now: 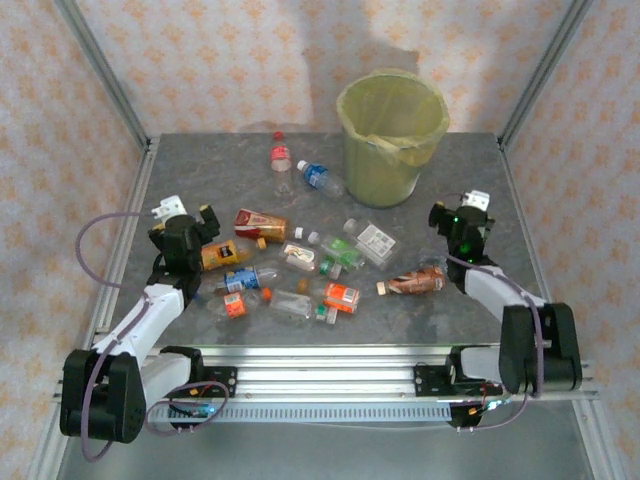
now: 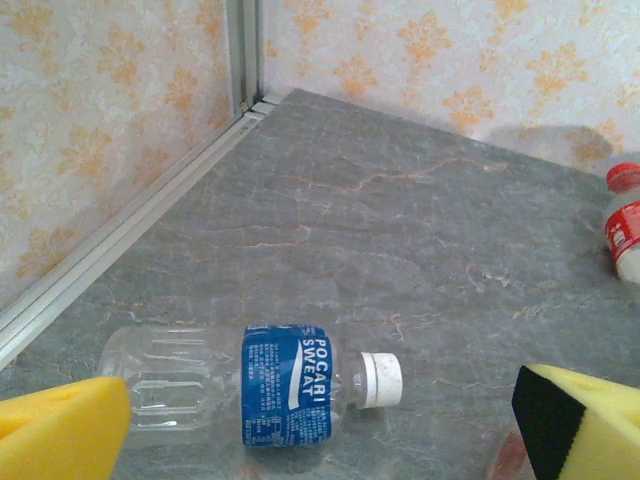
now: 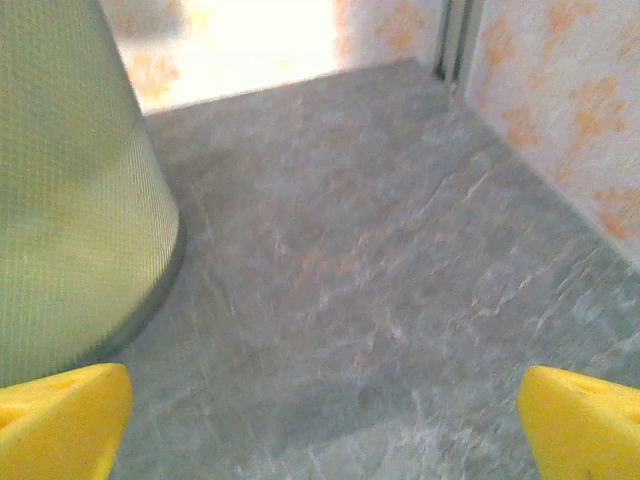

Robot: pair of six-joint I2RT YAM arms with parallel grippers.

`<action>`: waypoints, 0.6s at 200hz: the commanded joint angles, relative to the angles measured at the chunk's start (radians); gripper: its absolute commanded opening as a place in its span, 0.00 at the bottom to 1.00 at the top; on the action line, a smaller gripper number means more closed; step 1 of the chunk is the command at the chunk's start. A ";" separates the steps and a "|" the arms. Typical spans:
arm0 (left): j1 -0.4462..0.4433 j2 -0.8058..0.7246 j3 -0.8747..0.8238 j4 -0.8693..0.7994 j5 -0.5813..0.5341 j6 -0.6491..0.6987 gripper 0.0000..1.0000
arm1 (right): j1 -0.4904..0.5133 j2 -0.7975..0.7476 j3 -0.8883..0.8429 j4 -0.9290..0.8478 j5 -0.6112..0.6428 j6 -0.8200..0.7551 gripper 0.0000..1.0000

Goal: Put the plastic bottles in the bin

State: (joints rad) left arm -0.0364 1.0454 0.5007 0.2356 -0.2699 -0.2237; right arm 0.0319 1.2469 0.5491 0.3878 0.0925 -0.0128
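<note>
Blue-labelled bottle point(image 2: 270, 385) (label legible, left wrist)

1. The red-capped clear plastic bottle point(image 2: 624, 225) is cut by the left wrist view's right edge.
2. The round yellow-green translucent bin point(image 3: 70, 200) runs off the right wrist view's top and left, rim out of frame.
3. The left yellow foam fingers point(image 2: 60, 430) and right yellow foam fingers point(image 3: 585, 420) are cropped at the bottom corners.
4. From above, print on the heaped small clear bottles point(image 1: 300, 257) is too small to read.

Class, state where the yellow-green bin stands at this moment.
In the top view the bin stands upright at the far edge of the table, right of centre, a blue-labelled bottle lying just to its left.
</note>
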 commanded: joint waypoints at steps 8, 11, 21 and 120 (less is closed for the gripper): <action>0.009 -0.047 0.057 -0.113 0.005 -0.059 1.00 | 0.002 -0.114 0.147 -0.393 0.137 0.149 0.99; 0.009 -0.050 0.059 -0.120 0.007 -0.061 1.00 | 0.002 -0.120 0.163 -0.437 0.149 0.168 0.99; 0.009 -0.062 0.069 -0.140 0.013 -0.069 1.00 | 0.002 -0.139 0.212 -0.561 0.188 0.232 0.99; 0.009 -0.113 0.131 -0.261 0.032 -0.094 1.00 | 0.002 -0.229 0.444 -1.348 0.129 0.665 0.99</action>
State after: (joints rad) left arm -0.0364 0.9489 0.6003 0.0254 -0.2428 -0.3004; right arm 0.0319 1.0615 0.9447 -0.7361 0.2581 0.5480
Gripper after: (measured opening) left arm 0.999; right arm 0.992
